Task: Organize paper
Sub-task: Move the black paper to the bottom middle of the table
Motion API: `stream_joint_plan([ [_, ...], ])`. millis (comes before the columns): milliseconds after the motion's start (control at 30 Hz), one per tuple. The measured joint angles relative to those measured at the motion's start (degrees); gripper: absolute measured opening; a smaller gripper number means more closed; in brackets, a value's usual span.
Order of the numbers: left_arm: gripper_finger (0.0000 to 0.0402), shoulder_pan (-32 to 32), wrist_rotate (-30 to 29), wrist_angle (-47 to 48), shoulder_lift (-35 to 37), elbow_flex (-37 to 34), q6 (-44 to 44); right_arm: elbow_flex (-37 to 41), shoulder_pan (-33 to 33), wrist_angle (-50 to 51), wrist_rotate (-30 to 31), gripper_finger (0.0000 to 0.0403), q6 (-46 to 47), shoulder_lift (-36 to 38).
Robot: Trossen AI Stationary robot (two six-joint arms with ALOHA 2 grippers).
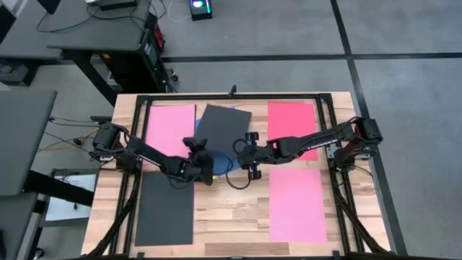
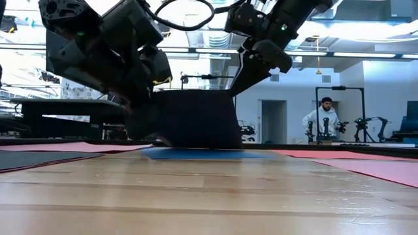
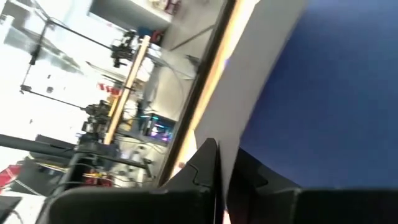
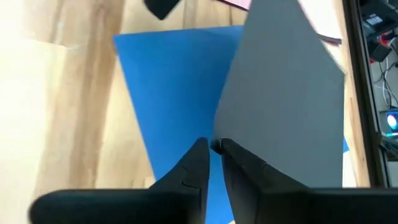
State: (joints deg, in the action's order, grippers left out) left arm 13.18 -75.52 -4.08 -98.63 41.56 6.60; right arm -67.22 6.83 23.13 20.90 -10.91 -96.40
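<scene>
Dark sheet [image 1: 225, 126] is lifted at worktop [image 1: 238, 209] centre over the blue sheet [image 4: 168, 93]. Left gripper [image 1: 198, 160] jaws are clamped on its edge; right gripper [image 4: 214, 149] jaws stand slightly parted at its corner. Step: handover. Next, probably carry it to the matching dark sheet [image 1: 164, 209].

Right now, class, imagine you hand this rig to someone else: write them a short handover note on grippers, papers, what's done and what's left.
Left gripper: shut on the dark grey sheet, mid-table.
Right gripper: at the same sheet's edge, fingers narrowly apart; grip uncertain.
Dark grey sheet is raised over the blue sheet.
Flat on the table: pink and red at the far side, another dark sheet and another pink sheet at the near side.
Left to do: place the held sheet; blue remains.
</scene>
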Motion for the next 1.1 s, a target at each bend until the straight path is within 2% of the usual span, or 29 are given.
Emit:
stream_joint_plan([
  [267, 0.0, 0.5, -3.4, 0.0, 0.0, 0.0, 1.5, 0.0, 3.0, 0.5, 0.3, 0.0066, 3.4, 0.5],
  [400, 0.0, 0.5, -3.6, 0.0, 0.0, 0.0, 1.6, 0.0, 3.9, 1.6, 4.5, 0.0066, 3.7, 0.8],
  [600, 0.0, 0.7, -4.5, 0.0, 0.0, 0.0, 2.0, 0.0, 4.5, 7.6, 14.1, 0.0066, 10.0, 1.3],
  [700, 0.0, 0.7, -4.6, 0.1, 0.0, 0.0, 2.0, 1.0, 4.8, 7.0, 16.6, 0.0066, 12.5, 2.8],
  [767, 0.0, 0.7, -4.6, 0.0, 0.0, 0.0, 1.9, 4.0, 4.8, 1.6, 16.8, 0.0066, 12.5, 5.3],
  [867, 0.0, 0.7, -4.5, 0.1, 0.0, 0.0, 1.6, 12.8, 4.3, -13.7, 15.3, 0.0066, 12.4, 10.8],
  [1000, 0.0, 0.7, -4.4, 0.2, 0.0, 0.0, 1.2, 29.8, 0.8, -39.0, 9.1, 0.0066, 15.0, 18.7],
  [1100, 0.0, 0.7, -3.8, 0.0, 0.0, 0.0, 1.1, 40.1, -3.5, -52.4, 2.4, 0.0066, 19.6, 22.1],
])
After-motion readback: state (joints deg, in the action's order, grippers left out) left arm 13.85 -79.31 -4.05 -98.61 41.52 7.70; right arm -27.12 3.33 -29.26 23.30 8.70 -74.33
